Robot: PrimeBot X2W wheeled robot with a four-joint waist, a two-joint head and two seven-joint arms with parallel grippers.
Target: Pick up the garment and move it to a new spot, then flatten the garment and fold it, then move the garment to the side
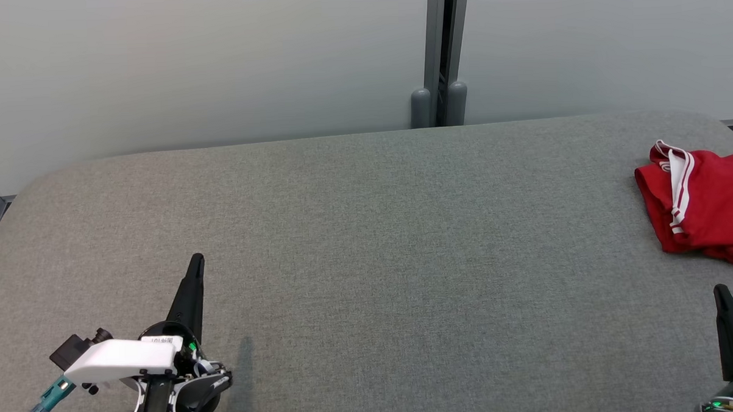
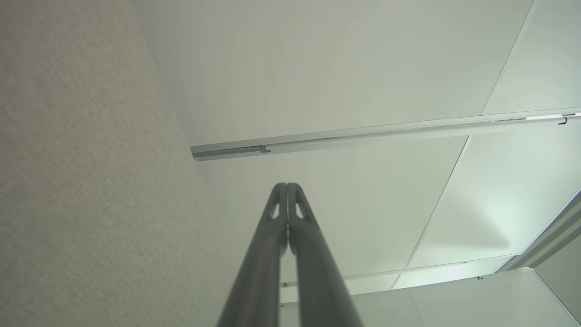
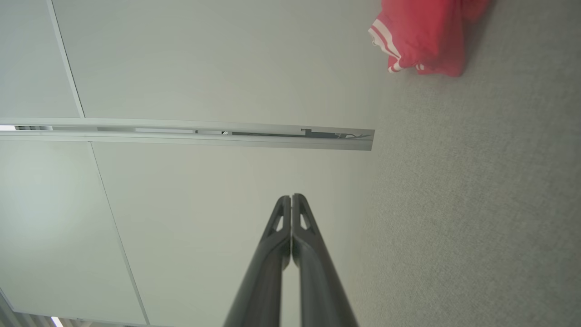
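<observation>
While crumpled at far right edge of grey bench (image 1: 368,242): red garment (image 1: 708,206) with white stripes, cut off by head view's edge. Left end effector (image 1: 196,261) at lower left, fingers pressed together, empty, well apart from garment. Right end effector (image 1: 720,291) at lower right, fingers pressed together, empty, near garment but not touching.

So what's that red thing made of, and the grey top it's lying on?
The red garment looks like soft, matte fabric, probably a sporty knit: it lies in loose folds, with white striped trim. The grey surface seems covered in a felt-like or woven cloth: fine flecked texture, no shine.
</observation>
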